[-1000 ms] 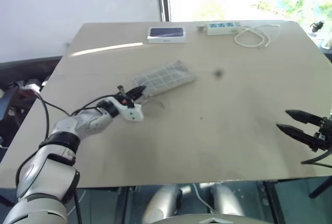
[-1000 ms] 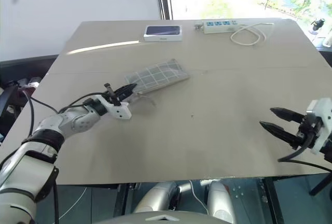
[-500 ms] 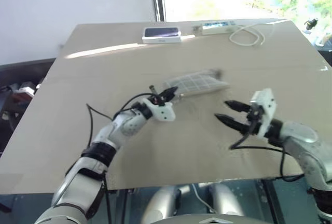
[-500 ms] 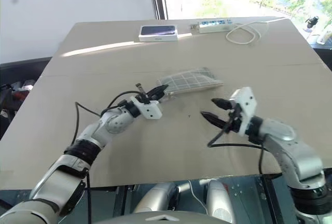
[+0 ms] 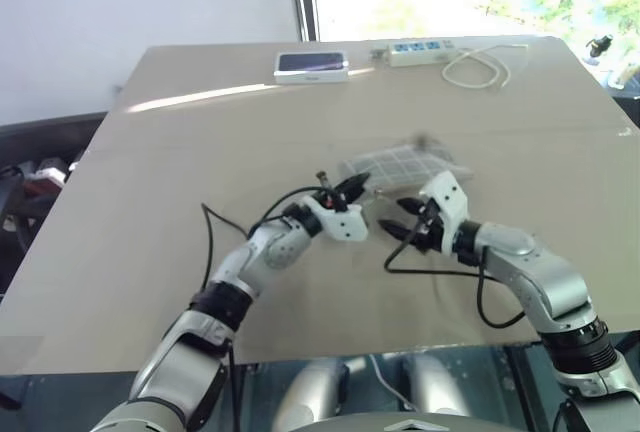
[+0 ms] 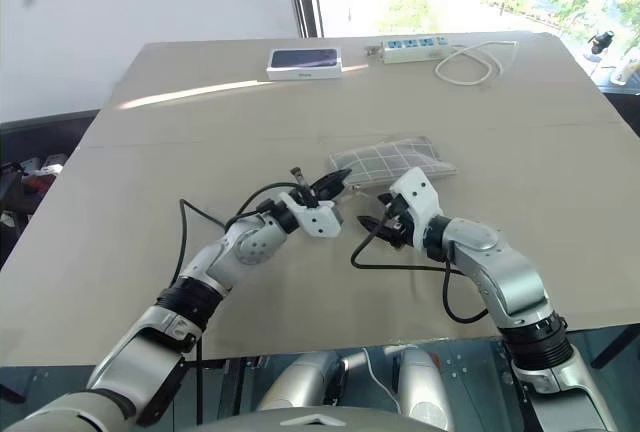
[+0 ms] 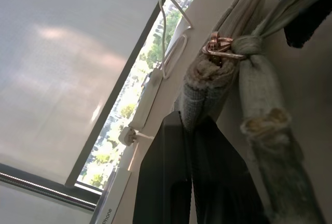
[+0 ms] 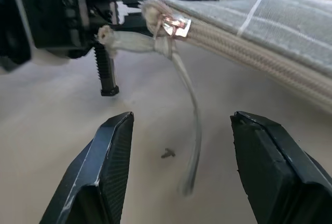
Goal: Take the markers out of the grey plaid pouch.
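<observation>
The wide tan desk (image 5: 200, 252) carries everything. Near its middle lies the grey plaid pouch (image 6: 395, 157), flat, its long side running across the desk, its near-left corner lifted slightly. The left pincer (image 6: 332, 187) is clamped tight on that corner of the pouch, and the left wrist view shows the fabric pinched between its two black fingers (image 7: 171, 177), beside a small copper ring (image 7: 218, 45) where a pale fabric pull strap (image 7: 259, 110) is knotted on. The right pincer (image 6: 378, 224) hovers just beside the left, its fingers (image 8: 98, 177) spread apart and holding nothing; the strap end dangles between them above the desk. At the far edge sit a white box (image 5: 311, 66) with a dark top, a white power strip (image 5: 420, 50) and a coiled white cable (image 5: 480, 70).
</observation>
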`<state>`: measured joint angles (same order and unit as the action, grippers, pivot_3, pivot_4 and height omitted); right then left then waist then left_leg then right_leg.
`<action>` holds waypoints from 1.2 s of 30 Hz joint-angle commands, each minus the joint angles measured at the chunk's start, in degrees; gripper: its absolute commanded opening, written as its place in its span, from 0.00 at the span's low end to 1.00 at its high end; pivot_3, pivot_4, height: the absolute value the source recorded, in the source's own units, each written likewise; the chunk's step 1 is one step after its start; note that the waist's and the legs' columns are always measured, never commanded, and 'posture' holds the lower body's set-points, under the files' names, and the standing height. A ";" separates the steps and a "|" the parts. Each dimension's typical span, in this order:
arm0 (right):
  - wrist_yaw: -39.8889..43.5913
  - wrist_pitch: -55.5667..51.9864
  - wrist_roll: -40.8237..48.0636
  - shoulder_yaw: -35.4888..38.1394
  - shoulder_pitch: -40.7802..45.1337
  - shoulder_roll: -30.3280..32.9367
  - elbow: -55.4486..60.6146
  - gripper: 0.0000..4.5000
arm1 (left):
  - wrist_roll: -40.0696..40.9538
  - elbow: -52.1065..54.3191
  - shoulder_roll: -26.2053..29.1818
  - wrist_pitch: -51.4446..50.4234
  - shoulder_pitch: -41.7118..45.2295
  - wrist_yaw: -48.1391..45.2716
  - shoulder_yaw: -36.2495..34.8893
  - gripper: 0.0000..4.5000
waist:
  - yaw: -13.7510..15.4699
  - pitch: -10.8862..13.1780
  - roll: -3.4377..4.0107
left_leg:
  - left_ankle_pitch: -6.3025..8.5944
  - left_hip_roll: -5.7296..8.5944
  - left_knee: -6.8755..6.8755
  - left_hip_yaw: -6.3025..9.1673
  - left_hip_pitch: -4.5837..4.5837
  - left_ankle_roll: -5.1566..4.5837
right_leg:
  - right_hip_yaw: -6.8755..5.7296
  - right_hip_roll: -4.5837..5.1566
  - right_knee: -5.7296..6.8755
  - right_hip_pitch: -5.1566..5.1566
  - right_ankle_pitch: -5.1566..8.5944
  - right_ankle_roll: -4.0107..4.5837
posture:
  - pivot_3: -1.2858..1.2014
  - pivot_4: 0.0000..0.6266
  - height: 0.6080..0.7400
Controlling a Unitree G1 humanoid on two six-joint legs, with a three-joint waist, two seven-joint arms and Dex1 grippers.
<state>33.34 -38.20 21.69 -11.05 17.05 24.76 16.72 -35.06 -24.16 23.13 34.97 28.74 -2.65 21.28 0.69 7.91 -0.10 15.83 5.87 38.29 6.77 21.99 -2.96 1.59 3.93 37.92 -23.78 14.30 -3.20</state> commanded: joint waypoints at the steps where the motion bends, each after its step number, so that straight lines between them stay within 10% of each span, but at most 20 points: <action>1: 0.42 -0.10 1.00 1.48 1.60 -0.67 1.92 0.29 | -0.22 2.99 0.01 -0.59 0.05 0.38 -0.58 0.00 | 0.00 0.00 0.00 | 0.00 0.00 0.00 0.00 0.00 0.00 | 0.00 0.00 0.01 0.00 0.00 0.00 | 0.52 0.24 1.00; 4: 0.59 -0.63 1.11 2.15 1.51 -0.14 2.67 0.01 | -0.31 2.70 0.34 -0.42 0.14 0.48 -0.77 0.00 | 0.00 0.00 0.00 | 0.00 0.00 0.00 0.00 0.00 0.00 | 0.00 0.00 0.01 0.00 0.00 0.00 | 0.52 0.24 1.00; 29: -2.83 1.50 -2.15 29.25 -8.35 18.75 -10.04 0.01 | 16.63 6.96 1.19 -1.73 -2.80 -8.22 -6.44 0.00 | -0.15 -0.01 0.03 | 0.00 -0.03 -0.04 -0.10 -0.03 0.00 | 0.22 0.01 0.00 0.01 0.00 0.00 | 0.52 0.24 1.00; 36: 1.17 -4.47 3.00 29.46 -6.49 21.90 -0.47 0.75 | 38.09 24.59 -4.20 -27.71 -7.25 -23.68 -7.72 0.00 | -0.07 0.00 0.03 | 0.01 -0.04 -0.01 -0.08 0.00 -0.02 | 0.31 0.02 -0.01 0.03 0.00 0.00 | 0.52 0.24 1.00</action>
<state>33.74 -41.64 23.00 16.71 8.98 45.21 12.46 -0.80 -5.00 18.76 11.68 21.65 -23.62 13.75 0.62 7.90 -0.08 15.84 5.83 38.29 6.70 22.00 -2.98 1.90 3.95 37.91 -23.75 14.30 -3.20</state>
